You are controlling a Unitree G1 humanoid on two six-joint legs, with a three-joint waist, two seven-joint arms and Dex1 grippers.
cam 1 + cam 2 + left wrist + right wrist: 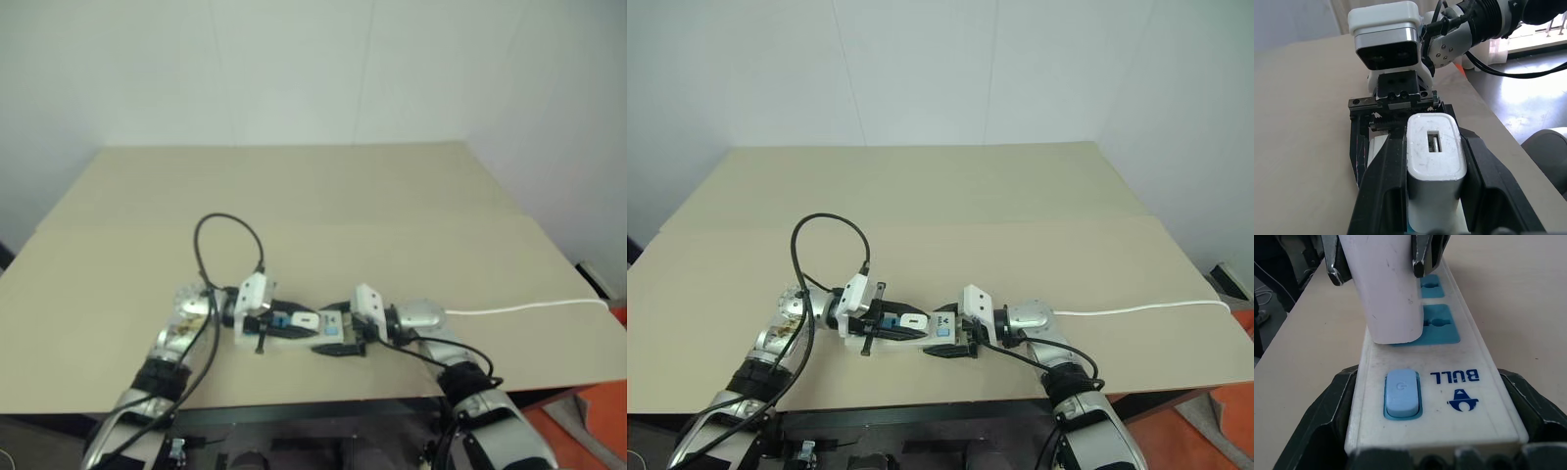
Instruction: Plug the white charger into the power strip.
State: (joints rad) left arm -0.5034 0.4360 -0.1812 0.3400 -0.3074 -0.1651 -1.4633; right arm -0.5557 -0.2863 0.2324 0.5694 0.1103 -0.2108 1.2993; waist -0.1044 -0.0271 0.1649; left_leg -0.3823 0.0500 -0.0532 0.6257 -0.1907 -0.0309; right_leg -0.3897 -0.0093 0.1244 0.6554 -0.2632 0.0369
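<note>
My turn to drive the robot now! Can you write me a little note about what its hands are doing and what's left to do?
Left gripper: shut on the white charger, holding it onto the power strip.
Right gripper: fingers on either side of the strip's switch end, steadying it on the table.
Done: charger sits on the blue socket next to the switch; whether it is pushed fully home cannot be told.
Left: probably press it down firmly, then open both grippers and pull back.
</note>
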